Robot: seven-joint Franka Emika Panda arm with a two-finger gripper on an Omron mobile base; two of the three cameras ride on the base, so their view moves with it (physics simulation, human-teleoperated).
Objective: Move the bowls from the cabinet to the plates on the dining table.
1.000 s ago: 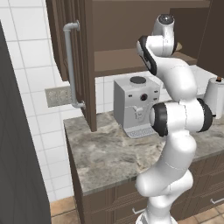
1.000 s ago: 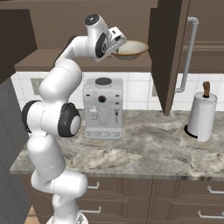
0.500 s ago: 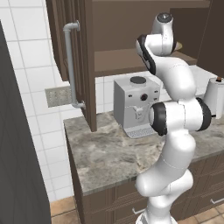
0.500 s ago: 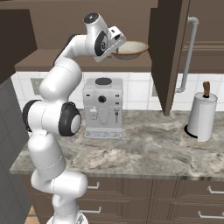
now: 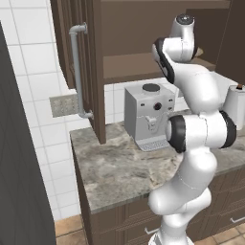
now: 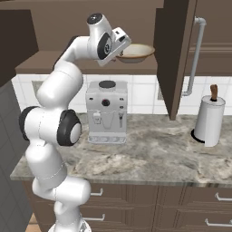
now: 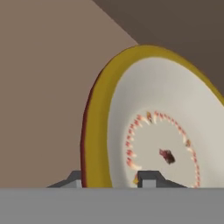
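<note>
A shallow round tan bowl (image 6: pixel 136 52) with a yellow-brown rim is being pinched at its edge by the hand (image 6: pixel 121 47). It is being held just above the shelf of the open dark wooden cabinet (image 6: pixel 174 54), over the mottled stone worktop (image 6: pixel 154 154).

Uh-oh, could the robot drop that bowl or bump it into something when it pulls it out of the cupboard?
Maybe. The gripper pinches only the tan bowl by its rim, one fingertip inside and one outside, so the bowl could tip or slip as it lifts. The open cabinet door hangs close beside the bowl, so a swing to that side might clip it. The coffee machine stands right below the shelf, where a dropped bowl could hit.
</note>
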